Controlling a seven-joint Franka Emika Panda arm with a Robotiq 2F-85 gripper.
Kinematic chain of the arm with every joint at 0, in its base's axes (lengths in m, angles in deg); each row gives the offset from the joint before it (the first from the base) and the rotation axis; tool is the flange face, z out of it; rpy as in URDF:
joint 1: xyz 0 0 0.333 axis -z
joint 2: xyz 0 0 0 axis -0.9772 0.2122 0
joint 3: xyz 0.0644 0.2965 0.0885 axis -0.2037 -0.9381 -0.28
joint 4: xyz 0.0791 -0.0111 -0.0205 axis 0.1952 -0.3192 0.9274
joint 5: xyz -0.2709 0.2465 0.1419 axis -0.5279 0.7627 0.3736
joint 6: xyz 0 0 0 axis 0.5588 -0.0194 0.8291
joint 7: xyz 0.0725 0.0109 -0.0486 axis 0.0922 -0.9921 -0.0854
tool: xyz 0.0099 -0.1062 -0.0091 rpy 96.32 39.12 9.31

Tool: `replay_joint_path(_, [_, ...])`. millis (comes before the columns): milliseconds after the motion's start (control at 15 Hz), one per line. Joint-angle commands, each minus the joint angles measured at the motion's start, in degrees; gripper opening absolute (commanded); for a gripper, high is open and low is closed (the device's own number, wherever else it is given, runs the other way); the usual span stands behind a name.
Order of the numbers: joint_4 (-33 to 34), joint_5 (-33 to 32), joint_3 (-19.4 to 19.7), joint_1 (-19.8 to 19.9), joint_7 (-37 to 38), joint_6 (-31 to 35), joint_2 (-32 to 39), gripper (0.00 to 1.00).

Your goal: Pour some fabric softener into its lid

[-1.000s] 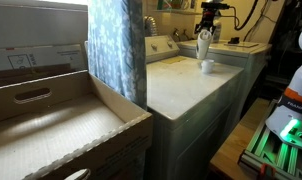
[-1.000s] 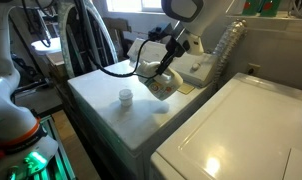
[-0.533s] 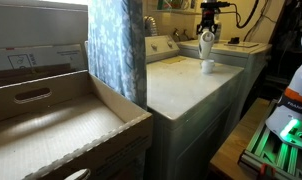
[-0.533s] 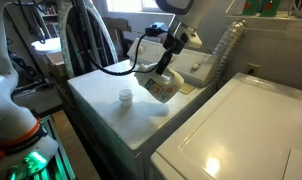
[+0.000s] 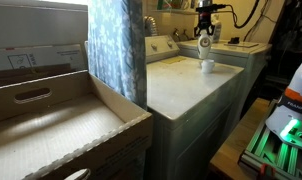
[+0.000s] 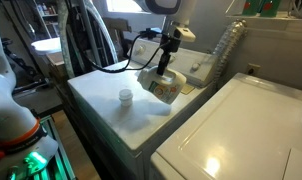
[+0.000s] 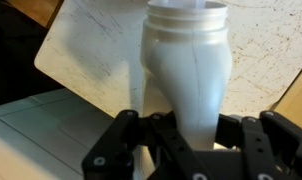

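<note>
Lower left in an exterior view, an open cardboard box [image 5: 51, 125] fills the corner. A blue patterned curtain [image 5: 116, 50] hangs just right of it. Then comes the pale worktop [image 5: 176, 90], and its near stretch is bare, with plenty of free surface. Right of centre and high in the frame, the lid [image 5: 207, 66] stands upright on the far part of the worktop. Straight above it in this view hangs the fabric softener [image 5: 204, 43], with the gripper [image 5: 203, 33] closed on it.

In an exterior view from another angle, the worktop [image 6: 91, 90] runs in from the left, its near edges dropping away toward the floor. The lid [image 6: 125, 97] sits alone mid-surface, well in from those edges, with open room all round. Just right of it, and apart from it, the fabric softener [image 6: 160, 87] is off the surface and tilted, its shadow on the worktop below. Further right, a ribbed hose [image 6: 223, 45] rises at upper right. A second white appliance top [image 6: 241, 130] fills the lower right.

In the wrist view, the black fingers [image 7: 126, 148] at the bottom of the frame are closed on the bottle's handle. Its open rim points to the top of the frame. The speckled worktop lies beyond, and its edge slants down the left side.
</note>
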Motion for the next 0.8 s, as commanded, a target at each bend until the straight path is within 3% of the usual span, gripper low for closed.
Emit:
replay_joint_path(0, [-5.79, -3.99, -0.56, -1.54, 3.79, 3.21, -6.34, 0.0])
replay_joint_path(400, [-11.65, -7.62, -1.98, -2.62, 5.67, 6.88, -11.06, 0.0])
replay_joint_path(467, [-7.76, -5.63, -2.19, -1.82, 4.3, 5.34, -5.79, 0.0])
replay_joint_path(733, [-9.8, -5.99, -2.59, -1.89, 4.55, 6.06, -7.78, 0.0])
